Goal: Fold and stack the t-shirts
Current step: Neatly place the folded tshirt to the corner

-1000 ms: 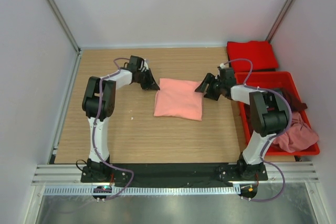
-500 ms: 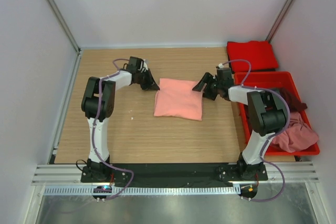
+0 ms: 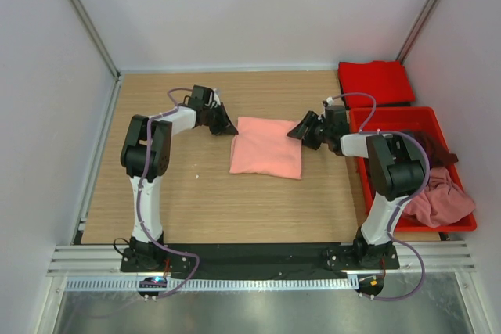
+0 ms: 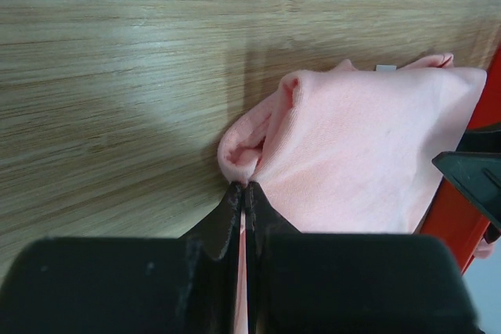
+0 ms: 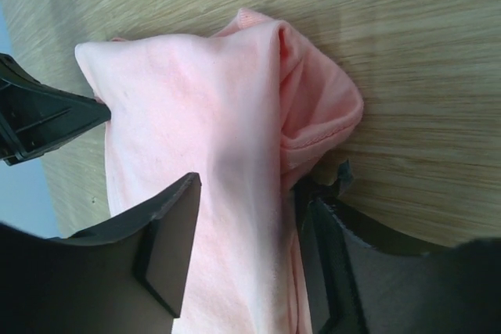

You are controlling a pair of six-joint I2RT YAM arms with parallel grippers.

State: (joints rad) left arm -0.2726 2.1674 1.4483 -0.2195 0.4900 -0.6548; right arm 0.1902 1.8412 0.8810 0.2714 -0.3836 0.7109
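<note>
The salmon-pink t-shirt (image 3: 266, 146) lies folded in a rectangle on the middle of the wooden table. My left gripper (image 3: 229, 127) is at its far left corner, and in the left wrist view that gripper (image 4: 244, 187) is shut on a pinch of the shirt's bunched edge (image 4: 250, 142). My right gripper (image 3: 301, 131) is at the far right corner. Seen from the right wrist, the right gripper (image 5: 250, 209) stands open astride the shirt's folded edge (image 5: 313, 107), cloth between the fingers. A bright red t-shirt (image 3: 376, 82) lies folded at the back right.
A red plastic bin (image 3: 395, 110) stands along the right side, close behind the right gripper. It holds a dark maroon shirt (image 3: 434, 150) and a crumpled dusty pink shirt (image 3: 442, 197). White walls enclose the table (image 3: 196, 193) on three sides.
The right gripper has edged left onto the shirt's corner and its jaws have narrowed somewhat. The left gripper stays where it was, shut on the other corner.
</note>
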